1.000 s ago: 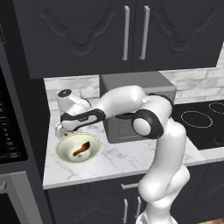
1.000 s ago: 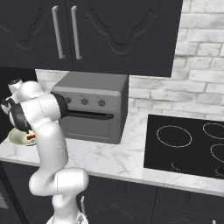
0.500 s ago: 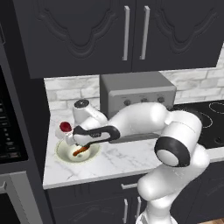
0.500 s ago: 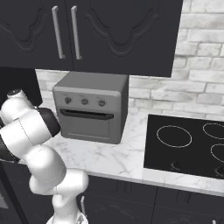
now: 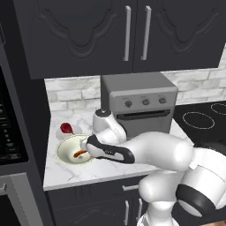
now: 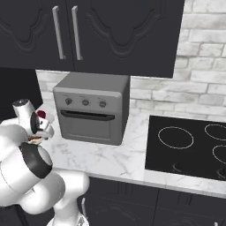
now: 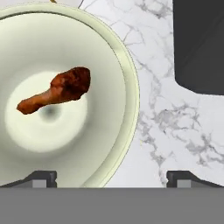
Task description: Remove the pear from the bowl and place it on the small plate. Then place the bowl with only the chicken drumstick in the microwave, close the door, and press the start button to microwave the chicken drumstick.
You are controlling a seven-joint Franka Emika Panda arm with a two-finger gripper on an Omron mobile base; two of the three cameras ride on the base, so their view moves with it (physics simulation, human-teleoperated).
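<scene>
Since a second ago your gripper point(image 7: 111, 177) has moved over to the bowl's right front side, fingers apart, still above its rim; only the drumstick point(image 7: 57, 94) remains inside, so judge the rim grasp next.

Arm point(image 5: 159, 152) showing glossy white rounded shells, fat tube-like links. Dark grey to black bands sitting at the joints, one wide ring point(image 5: 194, 201) at lower right in left base view, another dark cap point(image 6: 33, 159) in right base view. Small grey disc capping the wrist end point(image 5: 103, 113). Black strip running along the hand. Finger tips point(image 7: 41, 177) looking small, dark grey, blocky. Cables, screws, markings not making out.
</scene>
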